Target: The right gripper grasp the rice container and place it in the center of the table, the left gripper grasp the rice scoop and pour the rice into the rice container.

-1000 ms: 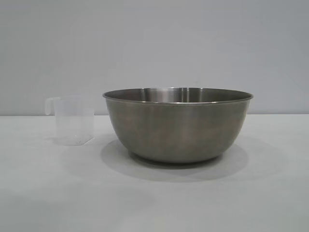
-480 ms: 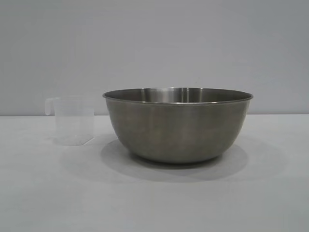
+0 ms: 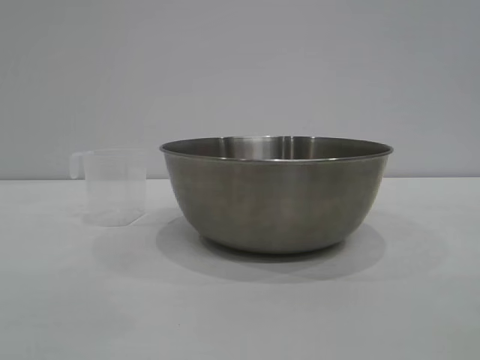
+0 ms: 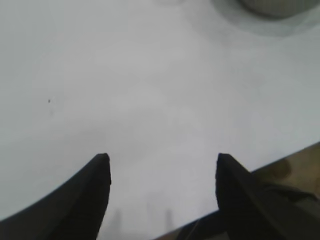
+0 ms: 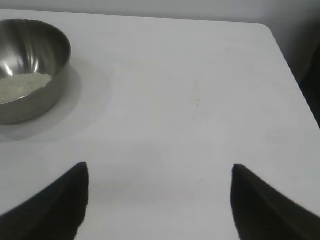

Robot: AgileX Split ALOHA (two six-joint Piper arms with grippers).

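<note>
a plain grey wall backs a white counter (image 3: 60,300), and across the last second you'll find nothing on it has shifted: the rice container (image 3: 276,193) sits in the same spot near the middle of the exterior view, and the rice scoop (image 3: 114,187) stands in the same place just beside it on that view's left, apart from it. neither arm enters the exterior view in any of those pictures.

take that stillness as a sign the work is finished rather than stalled. the right wrist view shows the rice (image 5: 22,86) already lying in the bottom of the container, and the scoop looks empty and set down, so i'd judge both steps done and the arms pulled clear.

the left gripper (image 4: 162,162) hangs over bare counter near its edge, fingers spread wide and holding nothing. the right gripper (image 5: 160,172) is the same: wide open, empty, with the container well off to one side.

the scoop stands upright, long axis vertical, mouth up, its small handle at the rim pointing away from the container. the container's mouth also faces straight up.
</note>
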